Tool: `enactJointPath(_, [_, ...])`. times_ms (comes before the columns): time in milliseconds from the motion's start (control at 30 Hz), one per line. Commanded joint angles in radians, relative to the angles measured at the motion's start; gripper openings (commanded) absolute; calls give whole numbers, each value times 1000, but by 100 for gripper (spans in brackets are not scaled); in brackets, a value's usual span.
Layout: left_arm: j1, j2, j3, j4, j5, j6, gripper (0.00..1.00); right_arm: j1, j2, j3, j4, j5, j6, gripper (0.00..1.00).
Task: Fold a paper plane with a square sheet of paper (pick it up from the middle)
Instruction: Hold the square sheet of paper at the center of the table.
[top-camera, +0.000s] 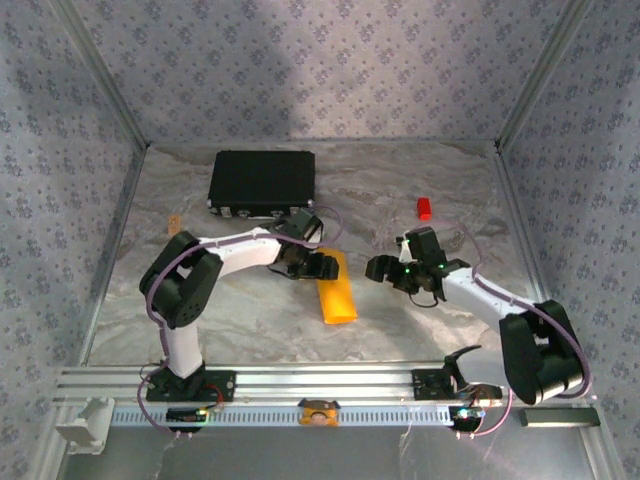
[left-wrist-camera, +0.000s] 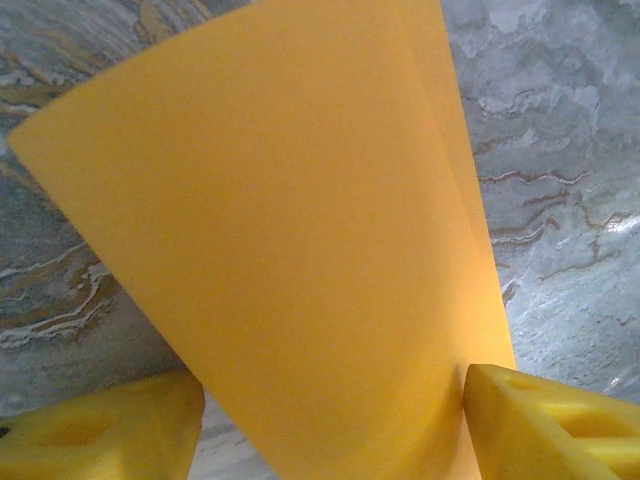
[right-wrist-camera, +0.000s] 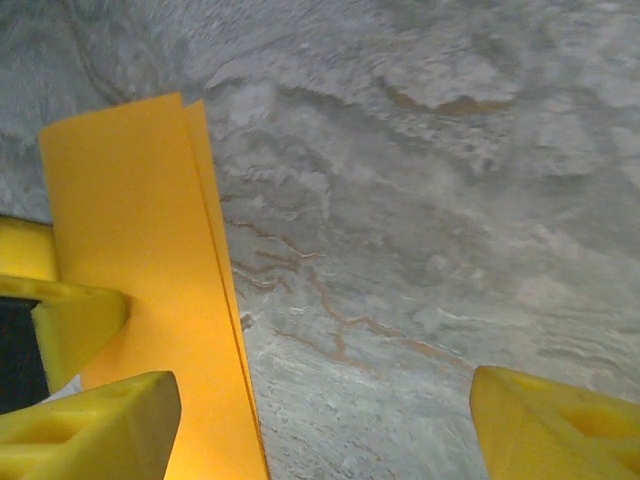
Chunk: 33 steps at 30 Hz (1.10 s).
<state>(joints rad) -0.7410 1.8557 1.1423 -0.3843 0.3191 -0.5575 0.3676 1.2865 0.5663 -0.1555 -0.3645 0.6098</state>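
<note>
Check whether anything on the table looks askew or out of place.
The folded orange paper looks slightly off: along its long side a second layer peeks past the top one, so the edges don't quite line up. Nothing else stands out.

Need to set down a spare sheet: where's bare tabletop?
Free: the front strip between the folded orange paper and the rail; the back stretch between black case and red block. Crowded: mid-table, around left tool and right tool.
</note>
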Motion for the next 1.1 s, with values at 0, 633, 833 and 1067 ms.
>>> enactJointPath(0, [-29,71,18,-61,24,54,70,20,36,34,21,-45,-18,69])
enactJointPath(633, [-67,105,48,-80,-5,67,72,159,244,69,228,-167,85,14])
enactJointPath(833, [-68,106,42,-71,-12,53,72,195,349,105,265,-165,125,8])
enactJointPath(1067, [-68,57,26,-57,-35,14,74,205,384,79,164,-47,134,5])
